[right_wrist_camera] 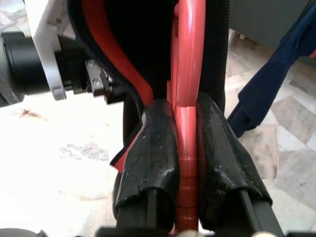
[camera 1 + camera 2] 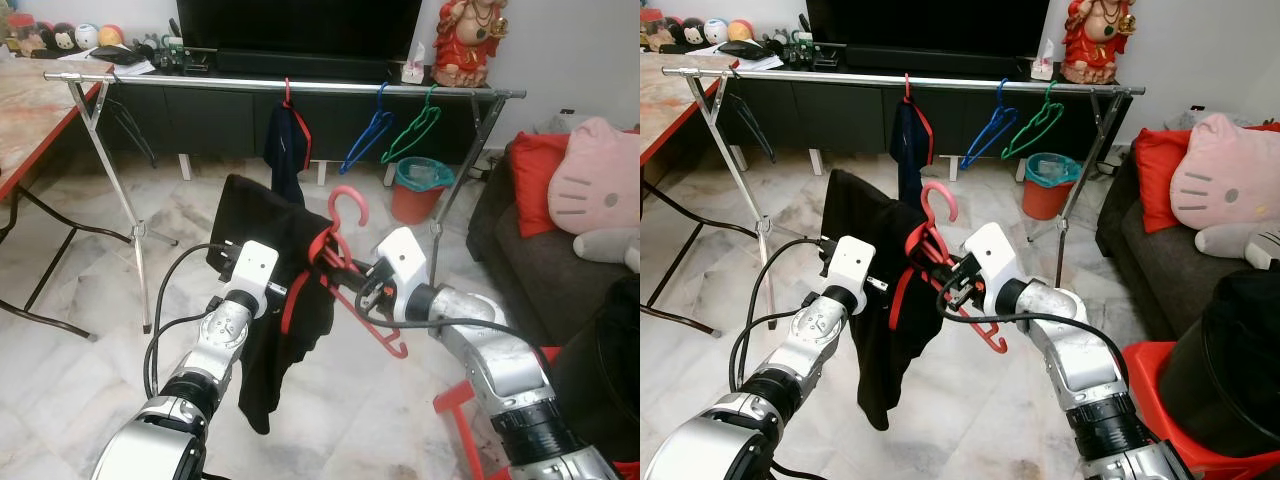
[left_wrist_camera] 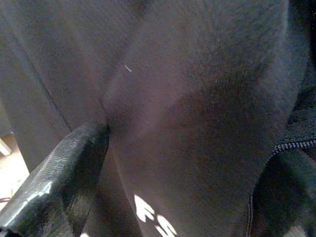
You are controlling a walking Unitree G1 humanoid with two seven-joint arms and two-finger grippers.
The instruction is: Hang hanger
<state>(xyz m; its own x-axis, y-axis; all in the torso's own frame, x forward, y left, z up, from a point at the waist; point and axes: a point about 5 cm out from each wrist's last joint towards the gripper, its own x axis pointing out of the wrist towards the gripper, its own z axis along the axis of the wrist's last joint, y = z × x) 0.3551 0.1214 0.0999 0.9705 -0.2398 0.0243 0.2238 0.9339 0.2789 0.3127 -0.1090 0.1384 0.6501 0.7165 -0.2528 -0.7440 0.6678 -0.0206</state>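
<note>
A red plastic hanger (image 2: 350, 205) carries a black garment with red trim (image 2: 265, 340) in front of my chest, hook pointing up. My right gripper (image 1: 186, 106) is shut on the red hanger's neck (image 1: 190, 49), just below the hook. My left gripper (image 2: 285, 290) is pushed into the black garment from the left, and dark fabric (image 3: 197, 98) covers its wrist view. The silver clothes rail (image 2: 200, 82) stands ahead, apart from the hanger.
On the rail hang a navy garment (image 2: 288, 150), a blue hanger (image 2: 368, 140), a green hanger (image 2: 412, 132) and a black hanger (image 2: 125, 120). Beyond its right leg stands a red bin (image 2: 418, 188). A sofa (image 2: 530, 270) lies right, a table (image 2: 30, 130) left.
</note>
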